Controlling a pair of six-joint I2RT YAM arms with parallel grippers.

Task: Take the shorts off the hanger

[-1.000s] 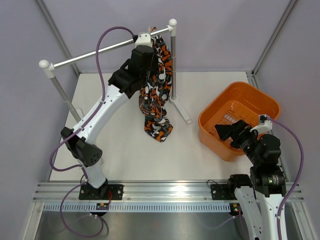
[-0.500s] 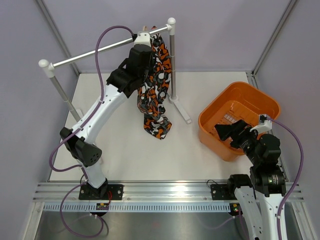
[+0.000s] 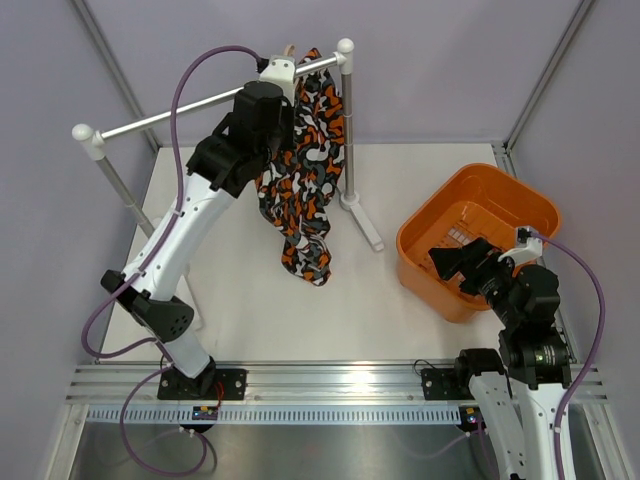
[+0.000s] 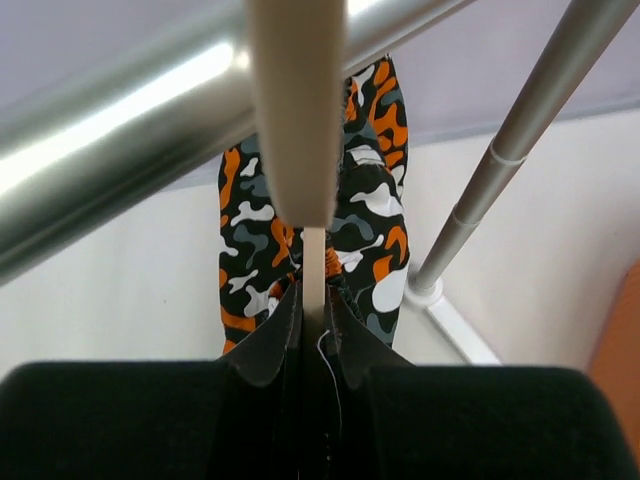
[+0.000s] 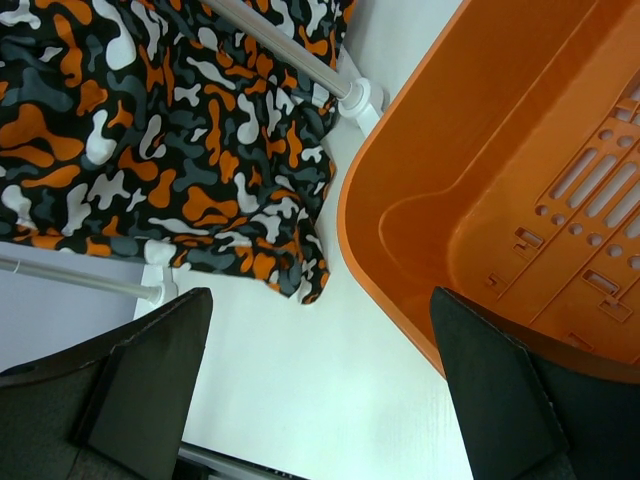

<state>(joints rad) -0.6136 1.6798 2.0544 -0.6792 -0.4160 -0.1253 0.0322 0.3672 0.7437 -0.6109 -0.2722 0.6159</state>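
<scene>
The left gripper (image 4: pixel 313 308) is up at the rail, its two dark fingers pressed together on a thin beige part of the hanger (image 4: pixel 297 110). The hanger's thicker wooden bar rises straight ahead of the fingertips and crosses in front of the metal rail (image 4: pixel 110 130). The shorts (image 3: pixel 305 170) hang below and beyond this gripper, draped from the hanger and dangling toward the table (image 3: pixel 240 290); whether their lower edge touches it cannot be told. Just right of the gripper stands the rail's upright post (image 4: pixel 520 140), close beside the edge of the cloth, with its white foot on the table. To the gripper's left the rail runs on to its other white-capped post.

The right gripper (image 5: pixel 320 390) is spread wide above the near left rim of the orange basket (image 5: pixel 500 200). The shorts are well apart from it, ahead and to its left, with pale table surface in between.

Plain lilac-grey walls stand close around the table's far and side edges
</scene>
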